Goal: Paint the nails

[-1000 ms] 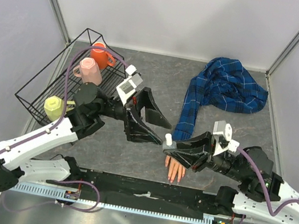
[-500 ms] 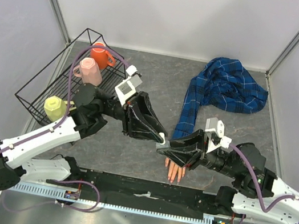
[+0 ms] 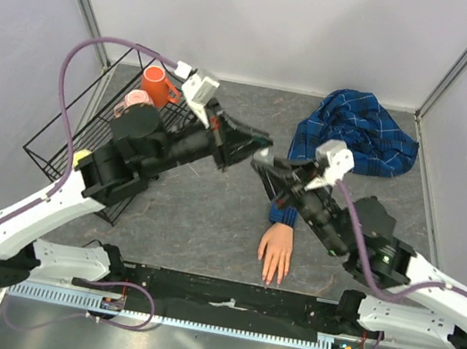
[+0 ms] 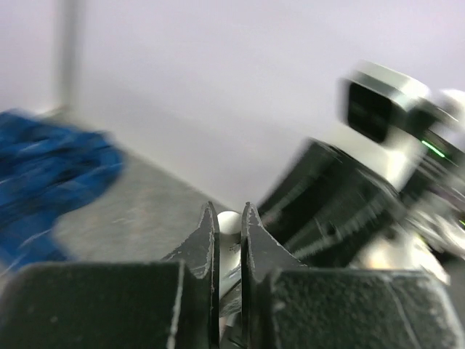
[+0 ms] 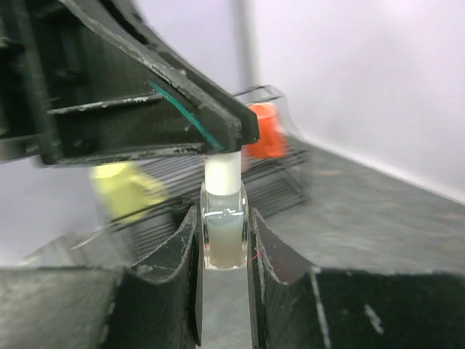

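Note:
The pale mannequin hand (image 3: 275,250) lies palm down near the front edge, its nails (image 3: 270,278) pointing toward me; they are too small to make out. Its blue plaid sleeve (image 3: 354,132) runs to the back right. Both grippers meet in the air above the table, behind the hand. My right gripper (image 5: 223,218) (image 3: 260,165) is shut on a small clear bottle (image 5: 224,229). The left gripper (image 4: 229,211) (image 3: 259,146) is shut on the bottle's white cap (image 5: 222,173) (image 4: 227,221) from the side.
A black wire rack (image 3: 60,130) stands at the back left, holding an orange cup (image 3: 154,84), a pink cup (image 3: 132,105) and a yellow cup (image 3: 81,157). Grey walls close in the table on three sides. A black rail (image 3: 230,299) runs along the front edge.
Both arms rose from beside the mannequin hand and moved back toward the middle. The left gripper went from open to shut on the cap of the bottle that the right gripper holds.

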`<state>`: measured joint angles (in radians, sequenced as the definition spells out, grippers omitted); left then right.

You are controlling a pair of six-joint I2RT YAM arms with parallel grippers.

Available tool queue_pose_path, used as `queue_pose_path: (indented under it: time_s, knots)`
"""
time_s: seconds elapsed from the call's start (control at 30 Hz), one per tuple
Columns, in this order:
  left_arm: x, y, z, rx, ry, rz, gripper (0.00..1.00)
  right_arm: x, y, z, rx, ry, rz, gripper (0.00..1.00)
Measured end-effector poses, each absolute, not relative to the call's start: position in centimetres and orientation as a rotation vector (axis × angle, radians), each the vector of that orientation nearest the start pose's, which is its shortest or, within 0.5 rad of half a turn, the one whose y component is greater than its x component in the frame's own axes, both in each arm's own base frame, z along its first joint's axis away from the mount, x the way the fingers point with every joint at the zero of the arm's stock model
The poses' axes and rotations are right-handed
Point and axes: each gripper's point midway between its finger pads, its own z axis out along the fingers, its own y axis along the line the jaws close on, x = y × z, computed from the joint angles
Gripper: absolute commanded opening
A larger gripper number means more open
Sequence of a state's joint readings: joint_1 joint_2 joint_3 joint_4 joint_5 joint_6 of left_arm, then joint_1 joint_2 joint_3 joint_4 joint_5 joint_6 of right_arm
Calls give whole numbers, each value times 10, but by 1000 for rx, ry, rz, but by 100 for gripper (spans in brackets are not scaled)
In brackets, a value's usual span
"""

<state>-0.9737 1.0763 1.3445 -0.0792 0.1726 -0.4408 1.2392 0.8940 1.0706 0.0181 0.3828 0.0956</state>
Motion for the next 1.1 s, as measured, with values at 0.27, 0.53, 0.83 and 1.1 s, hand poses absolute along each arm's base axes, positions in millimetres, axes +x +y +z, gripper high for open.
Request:
queue_pose_path:
  time_s: [0.27, 0.53, 0.83, 1.1]
  knots:
    - [240, -318, 425, 290, 1709, -847, 8, 233, 287, 377, -393, 1488, 400, 0]
    - [218, -321, 418, 399, 1732, -900, 73, 218, 286, 369, -519, 1439, 523, 0]
    - [142, -297, 448, 600, 1515, -1220, 79, 161, 281, 370, -686, 1356, 812, 0]
    - [109, -299, 458, 820, 1299, -1447, 78, 102, 277, 390, -821, 1236, 1102, 0]
